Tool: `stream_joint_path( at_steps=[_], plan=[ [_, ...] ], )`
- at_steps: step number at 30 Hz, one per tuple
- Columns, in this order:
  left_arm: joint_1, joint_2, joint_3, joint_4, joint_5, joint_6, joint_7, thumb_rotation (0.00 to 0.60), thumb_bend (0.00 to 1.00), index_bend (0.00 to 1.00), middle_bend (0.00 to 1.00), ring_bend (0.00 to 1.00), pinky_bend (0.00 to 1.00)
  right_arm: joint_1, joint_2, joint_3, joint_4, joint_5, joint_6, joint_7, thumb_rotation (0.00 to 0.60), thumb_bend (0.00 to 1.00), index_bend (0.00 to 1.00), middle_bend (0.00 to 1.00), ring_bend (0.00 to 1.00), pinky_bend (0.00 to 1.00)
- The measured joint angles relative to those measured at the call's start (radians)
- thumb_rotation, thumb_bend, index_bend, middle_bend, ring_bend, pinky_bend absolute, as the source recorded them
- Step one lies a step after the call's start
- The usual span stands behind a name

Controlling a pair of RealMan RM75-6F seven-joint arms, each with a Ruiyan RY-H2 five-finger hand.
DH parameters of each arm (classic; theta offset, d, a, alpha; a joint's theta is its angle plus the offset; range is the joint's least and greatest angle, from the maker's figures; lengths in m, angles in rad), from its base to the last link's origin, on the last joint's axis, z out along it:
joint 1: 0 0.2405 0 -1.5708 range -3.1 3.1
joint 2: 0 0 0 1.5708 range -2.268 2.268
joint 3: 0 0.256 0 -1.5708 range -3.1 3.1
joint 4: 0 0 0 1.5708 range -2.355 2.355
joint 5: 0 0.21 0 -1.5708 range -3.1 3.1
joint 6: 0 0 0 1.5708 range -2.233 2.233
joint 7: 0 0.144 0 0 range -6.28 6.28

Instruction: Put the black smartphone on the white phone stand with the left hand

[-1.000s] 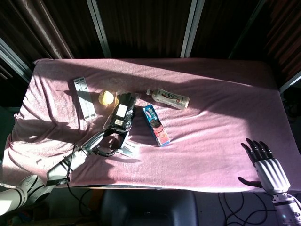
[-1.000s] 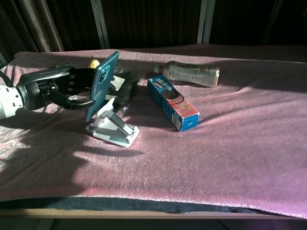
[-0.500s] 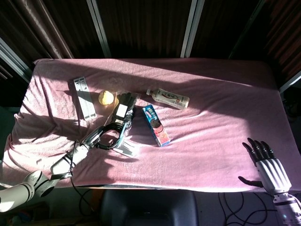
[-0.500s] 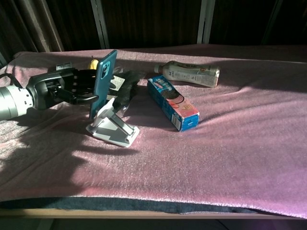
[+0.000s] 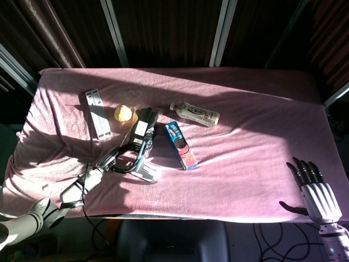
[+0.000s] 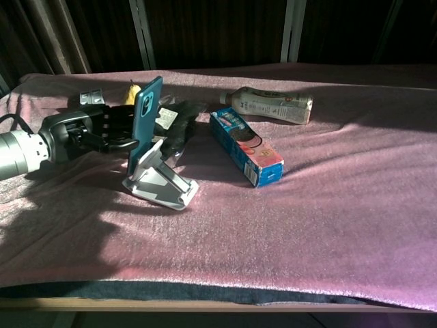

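Note:
My left hand grips the smartphone, whose teal back faces the chest camera, holding it upright and slightly tilted. The phone's lower edge sits right above the white phone stand; whether it touches the stand I cannot tell. In the head view the left hand and the phone sit beside the stand, near the table's front left. My right hand hovers off the table's front right corner, fingers spread, holding nothing.
A blue snack box lies right of the stand. A black packet lies just behind the stand. A bottle lies on its side further back. A yellow item and a grey flat box sit at back left.
The left hand has carried the phone lower and slightly back over the stand, turning it more upright. The right hand has barely moved.

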Motion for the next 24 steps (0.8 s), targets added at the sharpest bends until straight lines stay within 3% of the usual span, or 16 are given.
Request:
stream_joint_path(
  at_steps=[24],
  plan=[
    [0.023, -0.121, 0.042, 0.177, 0.029, 0.076, -0.052, 0.6, 0.37, 0.85, 0.78, 0.35, 0.04, -0.005, 0.009, -0.006, 0.003, -0.011, 0.008, 0.02, 0.6, 0.12, 0.0, 0.0, 0.0, 0.0]
  ],
)
